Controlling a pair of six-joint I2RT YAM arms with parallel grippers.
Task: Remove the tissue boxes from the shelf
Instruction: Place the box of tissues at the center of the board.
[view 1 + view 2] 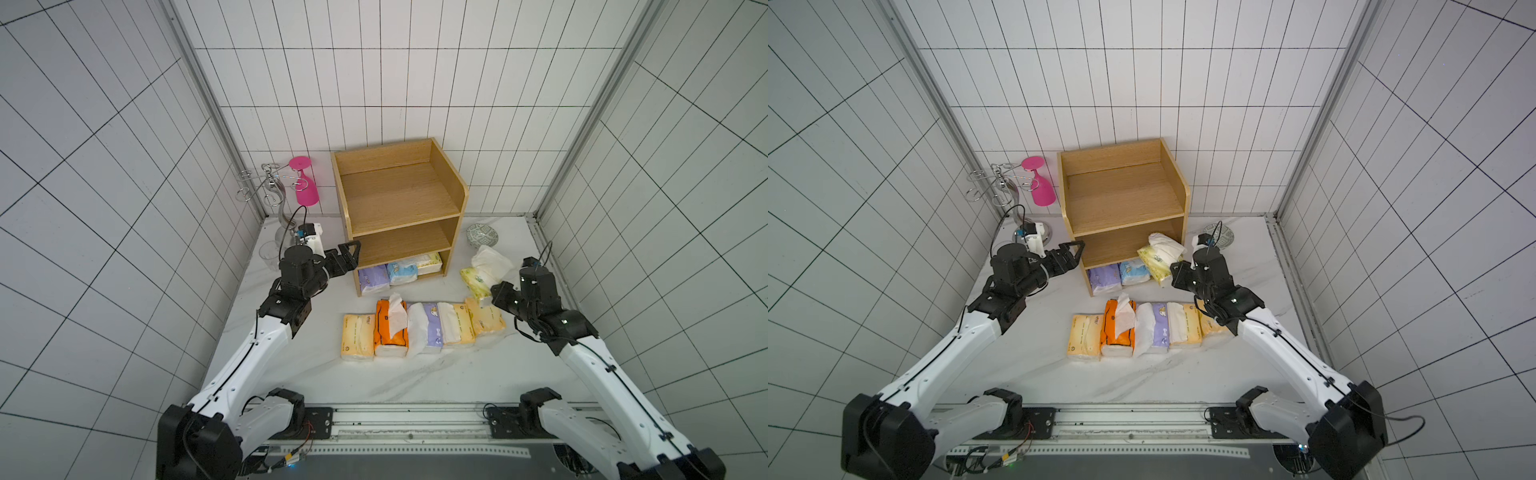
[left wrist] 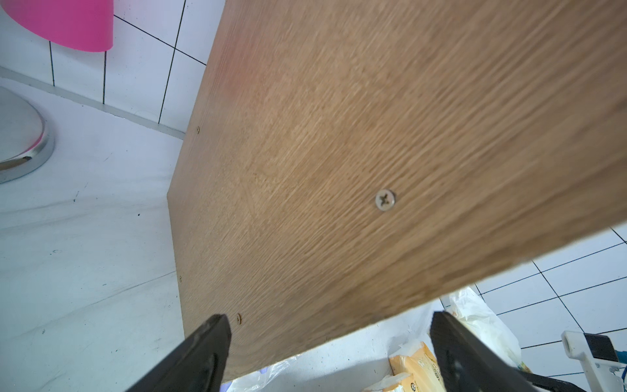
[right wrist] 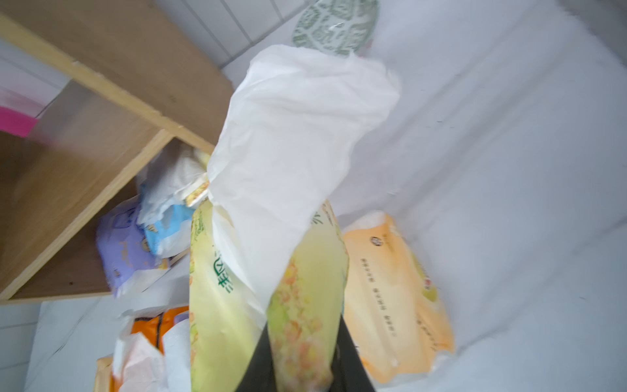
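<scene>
The wooden shelf point(image 1: 399, 199) point(image 1: 1121, 195) stands at the back of the table. Its top and middle tiers are bare. In the bottom tier lie a purple tissue box point(image 1: 373, 280), a light blue one point(image 1: 402, 272) and a cream-yellow one point(image 1: 430, 262). Several more tissue boxes point(image 1: 424, 328) lie in a row in front of the shelf. My right gripper point(image 1: 492, 293) point(image 3: 305, 356) is shut on a yellow-green tissue box point(image 3: 305, 288) with white tissue sticking out, held tilted above the row's right end. My left gripper point(image 1: 351, 253) point(image 2: 329, 317) is open beside the shelf's left side panel.
A silver wire stand point(image 1: 270, 187) with a pink cup point(image 1: 305, 187) hanging upside down is left of the shelf. A clear glass point(image 1: 270, 255) sits near my left wrist. A patterned bowl point(image 1: 482, 235) lies to the right of the shelf. Tiled walls enclose three sides.
</scene>
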